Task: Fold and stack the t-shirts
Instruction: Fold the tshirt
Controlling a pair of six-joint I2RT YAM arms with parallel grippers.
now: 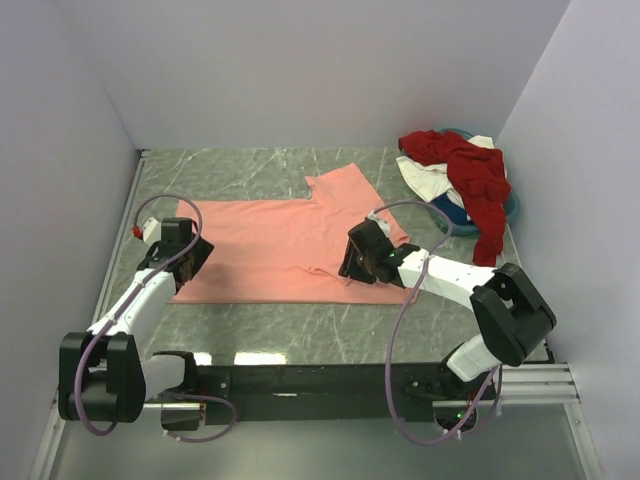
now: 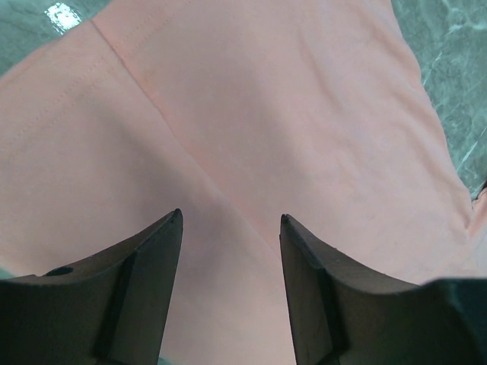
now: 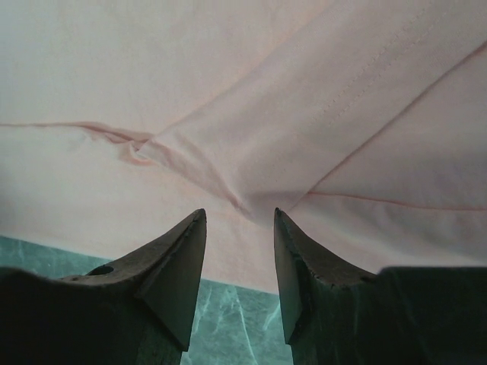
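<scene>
The salmon-pink t-shirt (image 1: 270, 245) lies flat on the green marbled table, its near side folded over, one sleeve pointing to the back. My left gripper (image 1: 196, 256) is open, its jaws just above the shirt's left edge; the cloth fills the left wrist view (image 2: 251, 114). My right gripper (image 1: 352, 262) is open over the shirt's right near part, above a folded seam and a small wrinkle (image 3: 228, 175). Neither gripper holds cloth. The dark red t-shirt (image 1: 475, 175), the white t-shirt (image 1: 425, 178) and a bit of the teal-blue t-shirt (image 1: 452, 208) lie heaped at the back right.
Grey walls close the table on the left, back and right. Bare green table (image 1: 300, 325) runs between the shirt and the arm bases. A black rail (image 1: 330, 378) spans the near edge.
</scene>
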